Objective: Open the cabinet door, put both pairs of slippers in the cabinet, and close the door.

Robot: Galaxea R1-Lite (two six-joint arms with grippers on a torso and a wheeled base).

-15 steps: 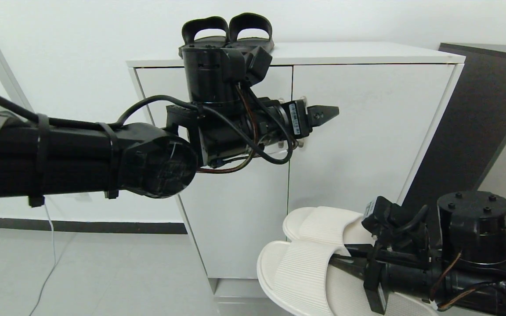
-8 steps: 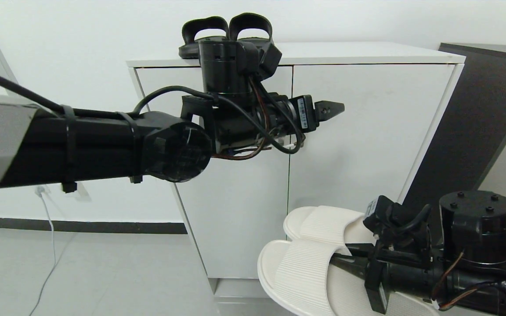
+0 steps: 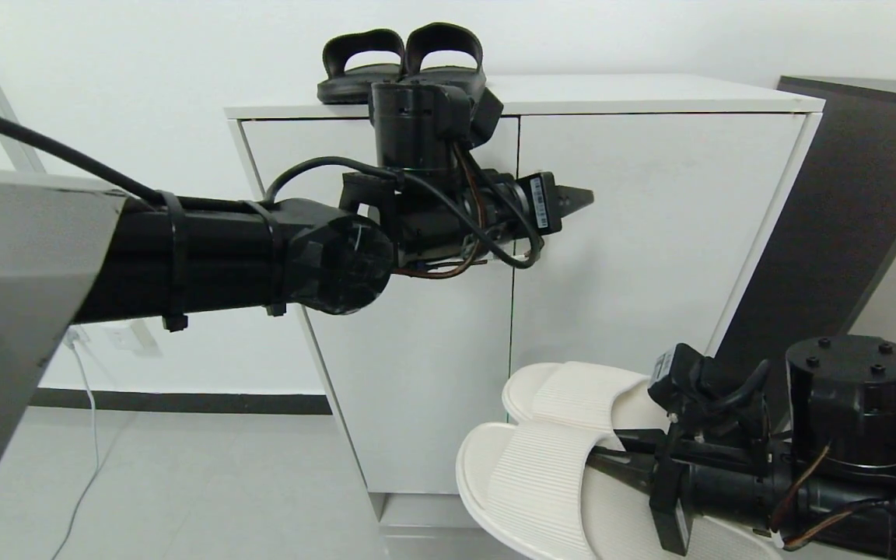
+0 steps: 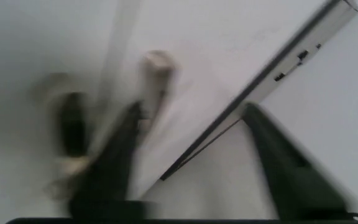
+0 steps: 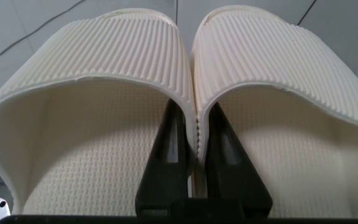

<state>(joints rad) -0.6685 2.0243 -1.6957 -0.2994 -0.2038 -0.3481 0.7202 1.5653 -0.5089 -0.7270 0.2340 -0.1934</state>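
Observation:
A white two-door cabinet (image 3: 650,233) stands against the wall with both doors closed. A pair of black slippers (image 3: 401,58) rests on its top left corner. My left gripper (image 3: 576,200) is held high in front of the seam between the doors. The left wrist view shows this gripper (image 4: 191,155) open, with a bar-shaped metal door handle at its fingers. Low at the right, my right gripper (image 3: 611,459) is shut on a pair of white ribbed slippers (image 3: 541,467). It (image 5: 196,143) pinches the two inner strap edges of the white slippers (image 5: 104,81) together.
A dark panel (image 3: 845,218) leans along the cabinet's right side. A white cable (image 3: 90,467) trails over the grey floor at the left, below a black baseboard (image 3: 183,403). Open floor lies left of the cabinet.
My left arm has pushed forward and to the right, bringing its gripper closer to the door seam. The right arm and the white slippers have barely moved.

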